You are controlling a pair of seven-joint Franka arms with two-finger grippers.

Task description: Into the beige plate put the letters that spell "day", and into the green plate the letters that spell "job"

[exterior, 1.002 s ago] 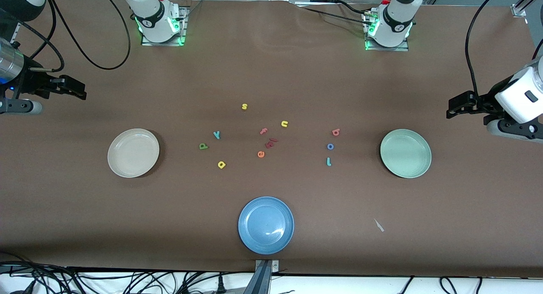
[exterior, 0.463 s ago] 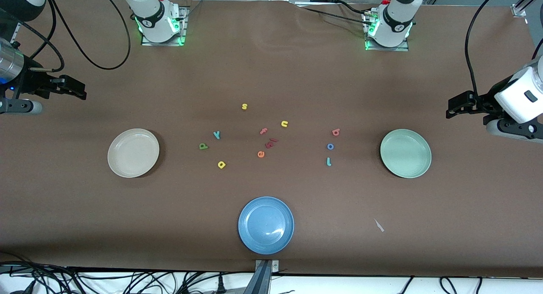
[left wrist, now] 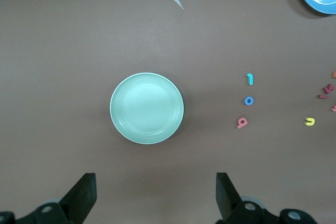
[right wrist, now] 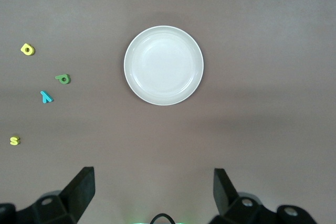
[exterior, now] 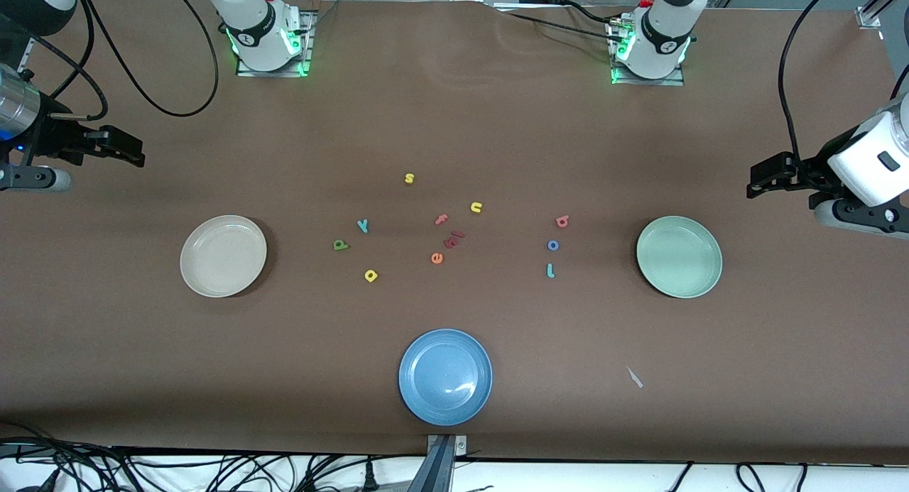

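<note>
Both arms wait at the ends of the brown surface (exterior: 454,123). The left tool (left wrist: 156,195) hangs over bare surface at the left arm's end with its jaws spread wide, nothing between them. The right tool (right wrist: 154,192) hangs over the right arm's end, also wide and empty.

The round cream-beige plate (exterior: 223,255) sits toward the right arm's end, nothing in it. Beside it, toward the middle, lie the dark green bowl-and-stem foam letter (exterior: 341,245), the teal foam "y" (exterior: 363,226) a little farther from the front camera, and the yellow rounded foam letter (exterior: 371,275) nearer to it.

The round pale mint-green plate (exterior: 679,256) sits toward the left arm's end, also bare. Beside it, in a short column, lie the salmon-red foam "b" (exterior: 562,221), the blue foam ring "o" (exterior: 553,246) and the teal straight foam "l" (exterior: 550,270), the "l" nearest the front camera.

A round blue plate (exterior: 445,376) lies nearest the front camera.
</note>
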